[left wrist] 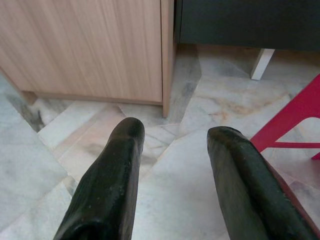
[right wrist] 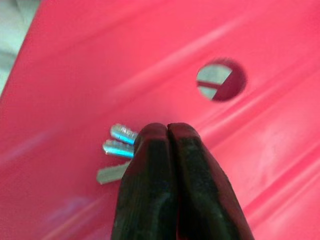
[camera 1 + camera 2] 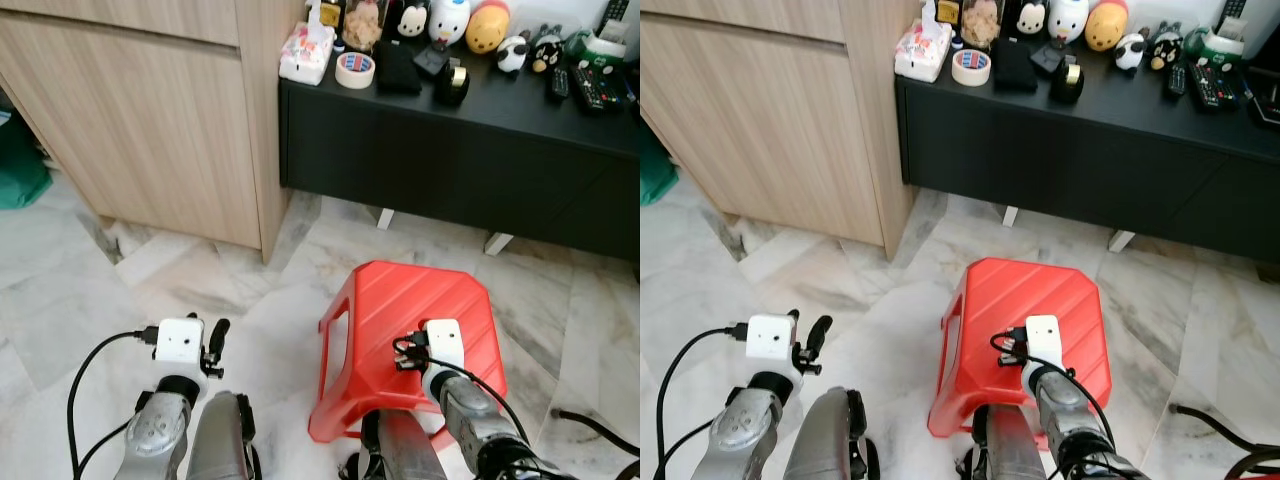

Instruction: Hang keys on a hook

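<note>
Down at the near edge, the right claw (image 2: 167,131) has its two black fingers pressed together over the seat of the ribbed red plastic stool (image 3: 440,300), and three silvery key tips (image 2: 116,141) poke out from behind the fingertips, just above the red surface. Whether the claw actually pinches the keys or merely covers them cannot be told, since the fingers hide the rest of the bunch. A round hole (image 2: 220,80) in the seat lies a little beyond the fingertips.

The left claw (image 1: 172,145) hangs spread, its fingers well apart with nothing between them, above the grey-veined marble floor (image 3: 60,290) beside the stool.

Farther on stands a light wood-grain cabinet (image 3: 150,110), and to its right a long black bench (image 3: 450,150) on short white legs. On the bench sit a flower-printed tissue pack (image 3: 305,55), a roll of pale tape (image 3: 355,69), a folded black cloth (image 3: 398,68), a row of small plush toys (a penguin-like one (image 3: 448,18), a yellow egg-shaped one (image 3: 487,27) and a panda (image 3: 513,53) among them) and black remote controls (image 3: 590,85). No brand, label or lettering can be read on any of these; the print on the tissue pack is too small.
</note>
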You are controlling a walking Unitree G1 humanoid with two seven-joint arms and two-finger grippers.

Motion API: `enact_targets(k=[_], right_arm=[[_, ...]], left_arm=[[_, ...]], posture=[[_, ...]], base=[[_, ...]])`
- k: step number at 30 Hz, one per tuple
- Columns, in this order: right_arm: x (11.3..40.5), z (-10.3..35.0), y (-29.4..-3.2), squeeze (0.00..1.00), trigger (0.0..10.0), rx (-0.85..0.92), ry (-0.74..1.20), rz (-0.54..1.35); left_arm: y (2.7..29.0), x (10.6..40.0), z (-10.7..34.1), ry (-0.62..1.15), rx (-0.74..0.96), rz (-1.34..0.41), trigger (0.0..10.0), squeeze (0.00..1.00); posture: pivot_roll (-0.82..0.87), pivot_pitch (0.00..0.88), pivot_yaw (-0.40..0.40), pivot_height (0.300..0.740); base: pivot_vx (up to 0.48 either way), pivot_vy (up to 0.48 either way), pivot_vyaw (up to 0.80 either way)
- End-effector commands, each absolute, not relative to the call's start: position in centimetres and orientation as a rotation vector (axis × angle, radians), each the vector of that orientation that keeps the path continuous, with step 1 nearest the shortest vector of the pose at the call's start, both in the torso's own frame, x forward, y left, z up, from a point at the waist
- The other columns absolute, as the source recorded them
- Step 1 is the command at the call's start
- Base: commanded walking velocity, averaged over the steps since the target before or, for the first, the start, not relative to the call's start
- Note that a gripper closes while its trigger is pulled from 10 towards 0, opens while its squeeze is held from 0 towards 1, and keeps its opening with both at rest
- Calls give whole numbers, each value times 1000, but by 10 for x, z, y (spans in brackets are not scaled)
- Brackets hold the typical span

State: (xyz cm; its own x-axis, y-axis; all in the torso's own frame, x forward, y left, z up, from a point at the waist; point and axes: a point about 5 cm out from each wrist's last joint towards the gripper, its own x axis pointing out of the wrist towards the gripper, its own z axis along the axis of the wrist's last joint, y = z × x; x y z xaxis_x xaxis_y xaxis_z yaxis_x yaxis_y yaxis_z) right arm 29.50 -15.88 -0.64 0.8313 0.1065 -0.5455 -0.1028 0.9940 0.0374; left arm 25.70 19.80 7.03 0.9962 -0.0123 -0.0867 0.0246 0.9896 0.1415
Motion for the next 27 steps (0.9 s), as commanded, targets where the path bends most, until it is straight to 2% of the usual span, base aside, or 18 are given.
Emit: enact_targets(k=[1,5,6,7,18,22,27], right_arm=[[297,-4,-162,0,0,17,559,103],[303,4,-163,0,0,26,509,110],[306,10,-164,0,2706,29,471,120],[309,15,-166,0,10000,29,444,130],[315,36,-171,0,10000,-34,362,283],[317,52,-164,0,10000,-77,325,422],[316,62,-156,0,10000,-76,307,493]], left_arm=[[201,257,64,108,160,-21,10000,0],[203,262,64,104,168,-24,10000,0],[204,265,65,96,173,-25,10000,0],[205,268,66,90,176,-24,10000,0],[211,284,72,63,189,-47,10000,0],[212,286,77,55,193,-89,10000,0],[208,283,80,54,215,-171,10000,0]], posture=[[104,54,-97,607],[100,3,-93,607],[96,0,-91,607],[96,0,-93,607],[91,0,-97,607],[87,0,-90,607],[96,0,-90,607]], base=[[0,0,0],[0,0,0],[0,0,0],[0,0,0],[0,0,0],[0,0,0],[0,0,0]])
